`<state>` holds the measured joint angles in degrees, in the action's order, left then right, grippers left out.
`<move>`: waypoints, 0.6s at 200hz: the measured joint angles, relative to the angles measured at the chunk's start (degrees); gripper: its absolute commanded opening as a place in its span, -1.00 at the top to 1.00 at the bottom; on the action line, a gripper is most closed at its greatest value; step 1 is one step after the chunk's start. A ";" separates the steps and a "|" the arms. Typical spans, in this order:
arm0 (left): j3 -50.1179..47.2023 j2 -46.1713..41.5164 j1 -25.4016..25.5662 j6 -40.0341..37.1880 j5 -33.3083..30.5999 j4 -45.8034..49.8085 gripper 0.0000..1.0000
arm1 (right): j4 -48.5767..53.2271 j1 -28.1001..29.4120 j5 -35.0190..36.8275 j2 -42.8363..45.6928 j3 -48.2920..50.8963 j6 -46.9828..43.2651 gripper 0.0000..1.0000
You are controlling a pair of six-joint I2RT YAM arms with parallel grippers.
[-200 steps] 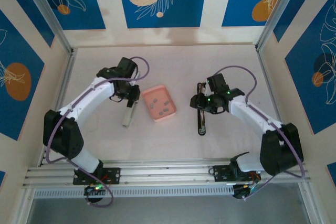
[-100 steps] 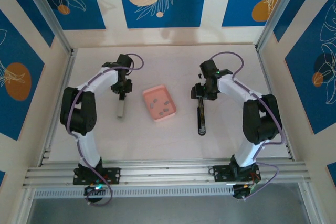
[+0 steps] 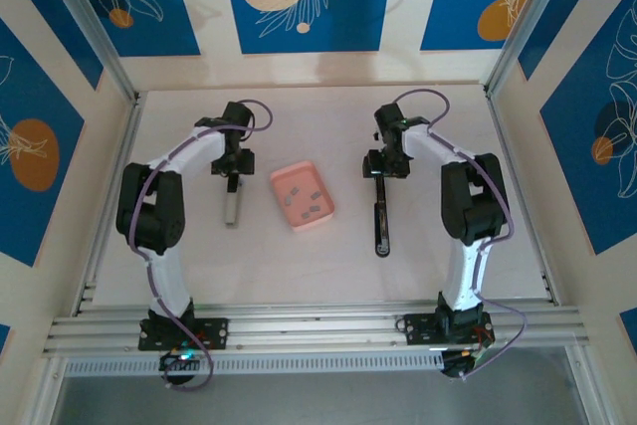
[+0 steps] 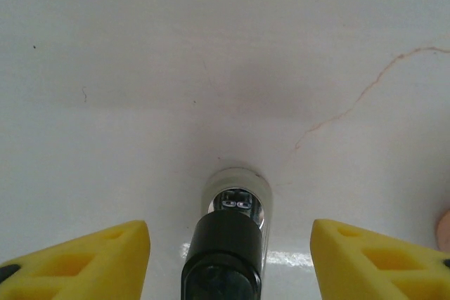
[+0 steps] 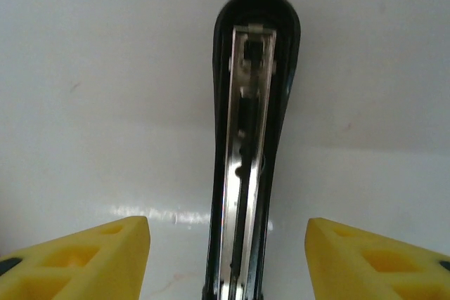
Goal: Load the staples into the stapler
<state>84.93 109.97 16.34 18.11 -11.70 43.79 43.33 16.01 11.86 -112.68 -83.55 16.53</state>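
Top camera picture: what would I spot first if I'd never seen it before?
The salmon-pink tray in the middle of the table jumps out first, with tiny dark staples lying in it. On either side is a robot arm. The right gripper is open above the far end of the long black and silver stapler, and the left gripper is open above a slim pale piece.

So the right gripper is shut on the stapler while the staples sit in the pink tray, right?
No, the right gripper is open: the right wrist view shows its fingers wide apart either side of the stapler, not touching it. The staples do sit in the pink tray.
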 measured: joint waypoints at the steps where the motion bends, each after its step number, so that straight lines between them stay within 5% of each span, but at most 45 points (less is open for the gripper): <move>1: 0.00 -0.09 0.00 -0.04 0.04 0.00 -0.30 | 0.00 -0.02 0.02 -0.09 -0.07 -0.02 -0.20; 42: -2.82 -9.27 0.00 0.28 2.45 -1.60 -0.35 | 0.07 0.00 0.20 -4.22 -1.92 -1.22 -0.08; 77: -6.97 -17.31 0.00 0.50 4.46 -3.67 -0.36 | 0.96 0.20 1.33 -6.71 -3.58 -1.99 0.29; 120: -15.04 -22.29 0.00 -0.24 9.22 -8.37 -0.45 | -3.39 2.08 0.98 -4.92 -0.76 -3.48 0.44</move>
<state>69.89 87.68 16.34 17.87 -2.48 35.42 39.94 18.09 12.84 -117.60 -84.31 13.06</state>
